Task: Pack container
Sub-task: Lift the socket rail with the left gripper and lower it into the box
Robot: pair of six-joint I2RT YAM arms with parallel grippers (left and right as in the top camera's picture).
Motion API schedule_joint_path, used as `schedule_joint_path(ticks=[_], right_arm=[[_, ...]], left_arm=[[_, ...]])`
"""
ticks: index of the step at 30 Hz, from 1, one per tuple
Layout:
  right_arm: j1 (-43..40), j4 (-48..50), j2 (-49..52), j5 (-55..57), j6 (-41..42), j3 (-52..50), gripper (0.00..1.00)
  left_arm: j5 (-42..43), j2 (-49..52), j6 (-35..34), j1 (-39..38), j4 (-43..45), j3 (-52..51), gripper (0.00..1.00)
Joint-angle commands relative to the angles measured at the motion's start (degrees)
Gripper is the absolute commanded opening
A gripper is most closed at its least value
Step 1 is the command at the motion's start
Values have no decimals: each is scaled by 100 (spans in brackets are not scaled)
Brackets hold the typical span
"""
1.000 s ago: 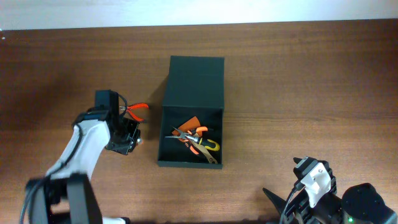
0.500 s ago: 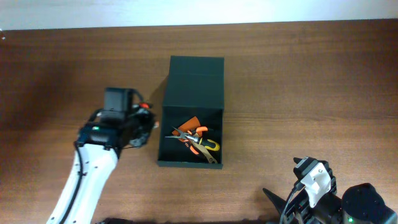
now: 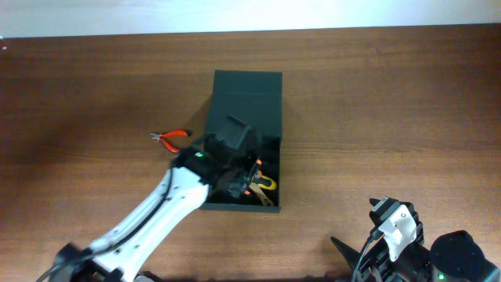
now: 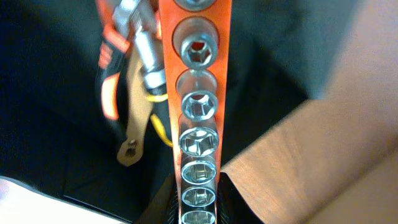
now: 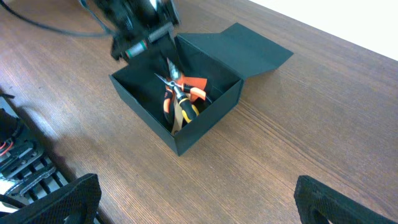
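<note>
While my left pincer clamps the socket rail, its length points to 12 o'clock, container directly beneath

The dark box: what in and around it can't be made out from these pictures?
Overhead: the left hand covers much of the inside of the container.
Left wrist: the socket rail is cut off by the top and bottom edges, so its length is unknown.
Right wrist: the left hand is blurred; what it holds is unreadable.

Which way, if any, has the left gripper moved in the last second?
Yes. The left gripper, holding a socket rail, moved from beside the container to over its open compartment.
</note>
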Motion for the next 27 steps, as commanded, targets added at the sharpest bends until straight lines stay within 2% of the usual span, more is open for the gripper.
schedule_joint_path(ticks=[1,7,10,16,21,27], right_arm=[[-4,15,-31,-35,50,-15,99],[-4,15,-31,-35,50,-15,99],[-4,15,-31,-35,50,-13,99],[-4,15,-31,-35,50,-13,99],[-4,15,-31,-33,50,-15,99],[-4,15,-31,-35,50,-15,99]], left_arm=[[116,323,-837,-136,13,92,2],[114,881,-1075,-149,66,92,4],[114,1084,-1088,-149,81,92,14],[114,1239,-1088,-151,81,92,19],[111,1241,-1088,-149,81,92,31],[109,1189,-1086,-149,81,101,32]])
